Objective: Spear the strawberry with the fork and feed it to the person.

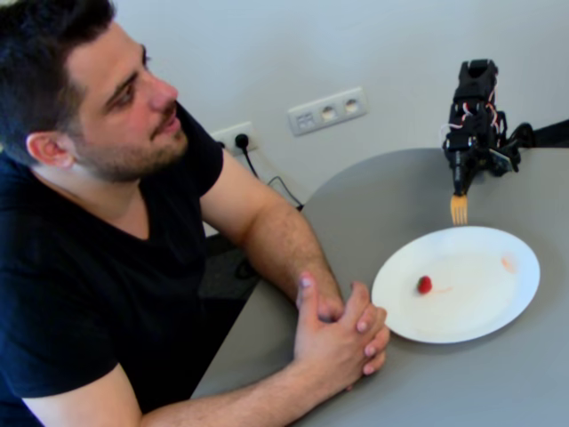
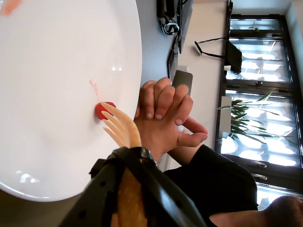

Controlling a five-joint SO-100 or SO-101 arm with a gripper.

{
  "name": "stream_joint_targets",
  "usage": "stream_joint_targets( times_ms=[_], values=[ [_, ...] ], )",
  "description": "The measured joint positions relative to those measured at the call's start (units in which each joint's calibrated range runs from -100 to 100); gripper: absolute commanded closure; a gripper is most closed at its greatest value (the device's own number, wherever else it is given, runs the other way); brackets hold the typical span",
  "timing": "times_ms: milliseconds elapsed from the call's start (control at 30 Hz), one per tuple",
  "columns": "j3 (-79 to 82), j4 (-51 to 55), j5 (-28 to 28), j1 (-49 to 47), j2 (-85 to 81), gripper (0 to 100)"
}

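A small red strawberry (image 1: 425, 285) lies on the left part of a white plate (image 1: 498, 311) on the grey table. My gripper (image 1: 460, 182) is shut on a pale wooden fork (image 1: 459, 210), tines down, held above the table just beyond the plate's far rim, apart from the strawberry. In the wrist view the fork (image 2: 124, 130) juts out of the black gripper (image 2: 128, 175), and its tines line up with the strawberry (image 2: 103, 109) on the plate (image 2: 57, 56). A person (image 1: 133, 98) in a black shirt sits at the left, mouth closed, with clasped hands (image 1: 342, 334) beside the plate.
The person's clasped hands (image 2: 163, 116) rest at the table edge close to the plate. A pink smear (image 1: 508, 263) marks the plate's right side. Wall sockets (image 1: 326, 110) and a plugged cable (image 1: 242, 142) are behind the round grey table (image 1: 462, 382).
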Motion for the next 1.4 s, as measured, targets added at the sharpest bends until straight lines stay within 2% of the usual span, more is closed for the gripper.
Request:
stream_joint_targets(
  times_ms=[1400],
  values=[
    [-0.09,0.86,1.36,1.51,0.00,99]
  ],
)
